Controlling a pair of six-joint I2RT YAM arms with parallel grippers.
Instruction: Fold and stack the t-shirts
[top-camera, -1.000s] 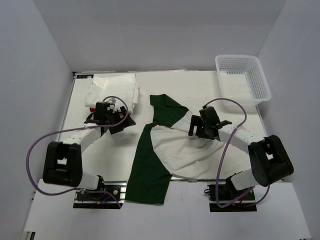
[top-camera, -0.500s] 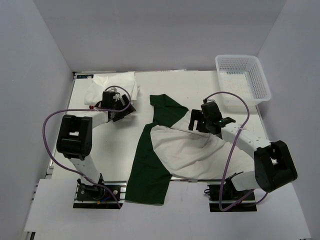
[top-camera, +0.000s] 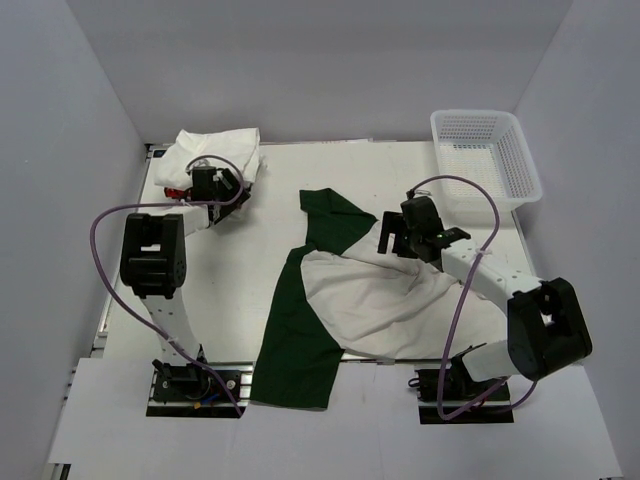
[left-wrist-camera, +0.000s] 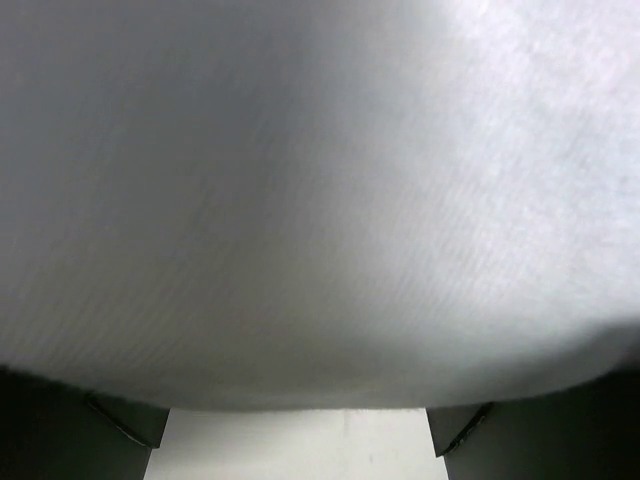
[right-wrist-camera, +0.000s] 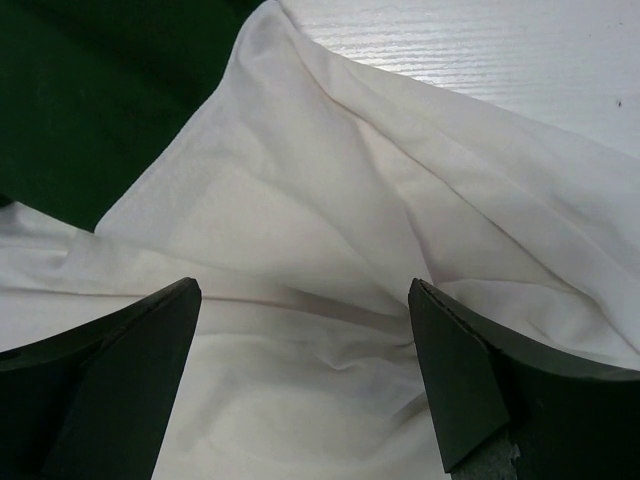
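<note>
Top view: large off-white and green t-shirt (top-camera: 370, 300) sprawled across the table (top-camera: 230, 290), white t-shirt (top-camera: 215, 150) bunched at far left corner. Left wrist: left gripper (left-wrist-camera: 297, 435) spread wide, white cloth filling the view. Right wrist: right gripper (right-wrist-camera: 305, 385) released, 2 fingers (right-wrist-camera: 110, 370) straddling off-white folds

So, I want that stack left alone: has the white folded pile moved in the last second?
Yes. The white pile has bunched up toward the table's far-left corner, farther from the basket.
</note>
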